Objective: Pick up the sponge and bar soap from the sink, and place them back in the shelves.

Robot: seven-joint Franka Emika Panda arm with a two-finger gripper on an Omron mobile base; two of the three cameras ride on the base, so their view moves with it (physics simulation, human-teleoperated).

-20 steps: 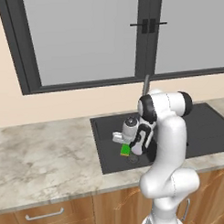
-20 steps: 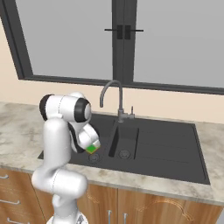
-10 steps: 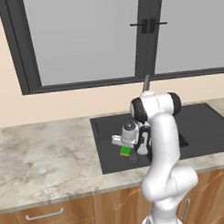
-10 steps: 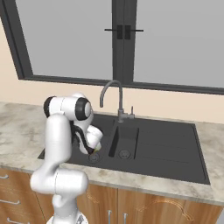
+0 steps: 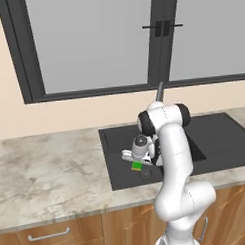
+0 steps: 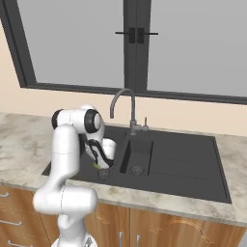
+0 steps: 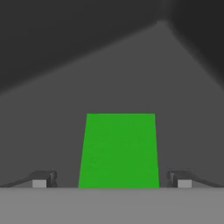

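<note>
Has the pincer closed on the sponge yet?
No: in the hand view the pincer stands open, its fingertips clear of the sponge on both sides.

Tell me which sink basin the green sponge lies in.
The sponge lies in the left basin of the sink, the one beneath the gripper, not the basin right of the faucet.

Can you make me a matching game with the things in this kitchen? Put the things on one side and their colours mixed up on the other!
Things:
1. sponge
2. sink
3. faucet
4. robot arm

Colours:
A. white
B. bright green
C. black
D. grey

Right pairs: 1-B, 2-C, 3-D, 4-A
</note>
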